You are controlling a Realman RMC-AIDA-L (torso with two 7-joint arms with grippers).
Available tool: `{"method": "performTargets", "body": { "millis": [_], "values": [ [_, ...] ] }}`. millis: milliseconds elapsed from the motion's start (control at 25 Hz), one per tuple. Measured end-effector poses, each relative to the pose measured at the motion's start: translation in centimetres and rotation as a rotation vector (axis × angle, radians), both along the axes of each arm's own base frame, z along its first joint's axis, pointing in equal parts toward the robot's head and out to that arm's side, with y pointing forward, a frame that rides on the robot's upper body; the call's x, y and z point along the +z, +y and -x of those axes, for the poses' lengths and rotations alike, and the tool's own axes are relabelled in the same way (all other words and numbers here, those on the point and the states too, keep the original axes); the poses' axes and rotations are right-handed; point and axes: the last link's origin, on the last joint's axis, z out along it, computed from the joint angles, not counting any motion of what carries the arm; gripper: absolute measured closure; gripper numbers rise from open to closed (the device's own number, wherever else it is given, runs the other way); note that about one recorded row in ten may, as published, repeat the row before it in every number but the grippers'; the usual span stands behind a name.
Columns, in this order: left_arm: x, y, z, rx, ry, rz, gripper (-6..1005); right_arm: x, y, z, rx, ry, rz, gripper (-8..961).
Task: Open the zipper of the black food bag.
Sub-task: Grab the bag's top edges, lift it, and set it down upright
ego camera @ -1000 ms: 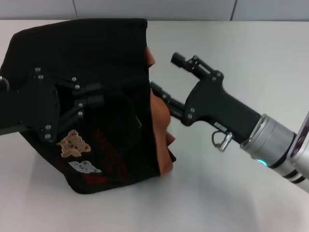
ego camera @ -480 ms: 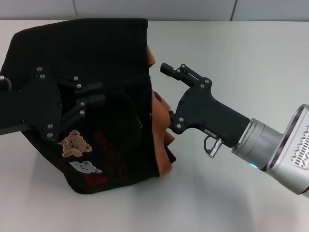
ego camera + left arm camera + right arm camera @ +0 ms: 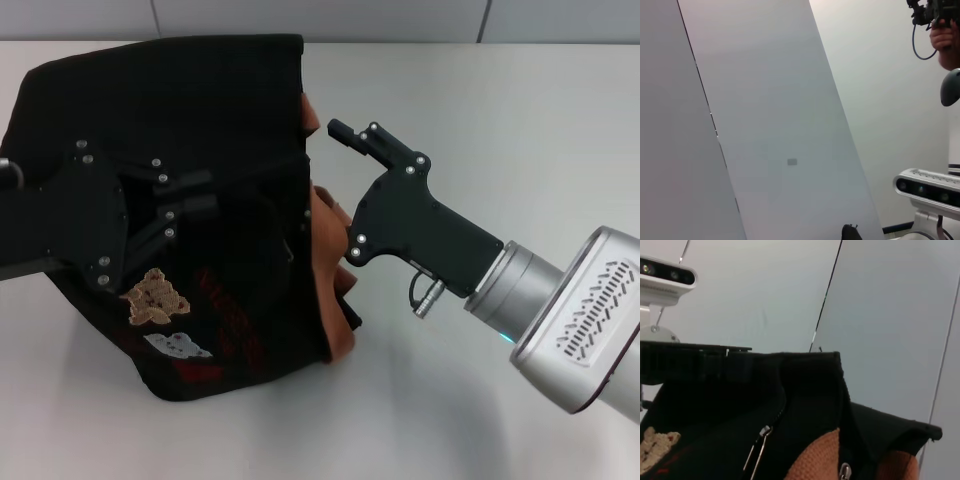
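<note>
The boxy black fabric food bag (image 3: 200, 180) with orange-brown trim lies on its side in the head view, so its long black main-mouth zipper cannot be made out there, and the left gripper's black body (image 3: 90, 215) covers part of the bag's upper face. The lower finger of the black right gripper (image 3: 335, 190) is lost against the orange-brown fabric, so whether it touches the bag cannot be told. In the right wrist view the bag is cut off by the picture's lower edge, and the small silvery metal pull (image 3: 844, 471) is too small to tell which zipper it belongs to.

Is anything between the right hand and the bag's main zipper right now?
Yes: the orange-brown handle sits between the right hand and the black food bag at its mouth side. The right wrist view shows a small silvery pull beside that orange fabric, otherwise unobstructed.
</note>
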Motion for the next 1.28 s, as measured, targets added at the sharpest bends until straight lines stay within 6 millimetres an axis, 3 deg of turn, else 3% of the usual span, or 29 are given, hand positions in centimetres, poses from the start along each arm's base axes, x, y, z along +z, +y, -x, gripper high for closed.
{"method": "performTargets", "body": {
  "millis": [520,1080,1280],
  "values": [
    [-0.03,-0.07,0.15,0.007,-0.003,0.005,903,0.34,-0.25,-0.22,0.014,-0.026,-0.101,248],
    [-0.12,-0.01,0.03,0.005,-0.005,0.006,903,-0.02,-0.75,0.06,0.054,-0.042,-0.085,331],
    [-0.17,-0.14,0.10,0.007,-0.008,0.007,903,-0.15,-0.83,0.24,0.070,-0.048,-0.080,452]
  ]
}}
